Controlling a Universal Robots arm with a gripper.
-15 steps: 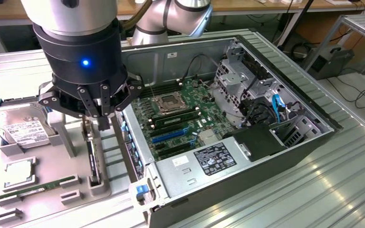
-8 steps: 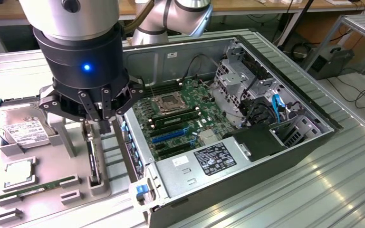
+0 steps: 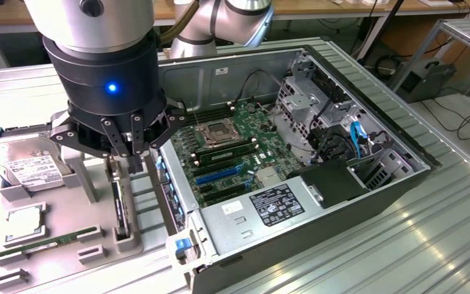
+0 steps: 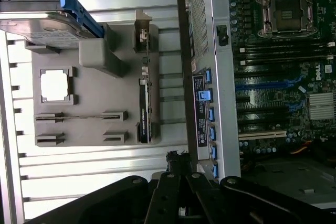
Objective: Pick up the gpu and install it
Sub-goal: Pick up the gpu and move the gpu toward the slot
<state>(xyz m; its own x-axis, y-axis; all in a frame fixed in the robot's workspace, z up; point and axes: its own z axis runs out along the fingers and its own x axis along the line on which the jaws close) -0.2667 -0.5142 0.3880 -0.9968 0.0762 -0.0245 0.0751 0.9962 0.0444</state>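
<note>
We see the gripper (image 3: pixel 127 153) at centre left of the exterior view, its fingers pressed together and holding nothing. Just below it in the frame, the gpu (image 3: pixel 119 205) stands on edge in a slot of the grey holder (image 3: pixel 141 236). The open computer case (image 3: pixel 398 177) lies to the right.

Parts holder (image 3: pixel 55 260) lies at the exterior view's left, with the open computer case (image 3: pixel 341 239) just beside it at the right. On the holder sit the hard drive (image 3: pixel 27 162), CPU (image 3: pixel 24 223) and RAM stick (image 3: pixel 47 242). The gpu (image 3: pixel 119 202) stands on edge nearest the case, under the gripper (image 3: pixel 127 153). The motherboard (image 3: pixel 227 153) lies in the case.
</note>
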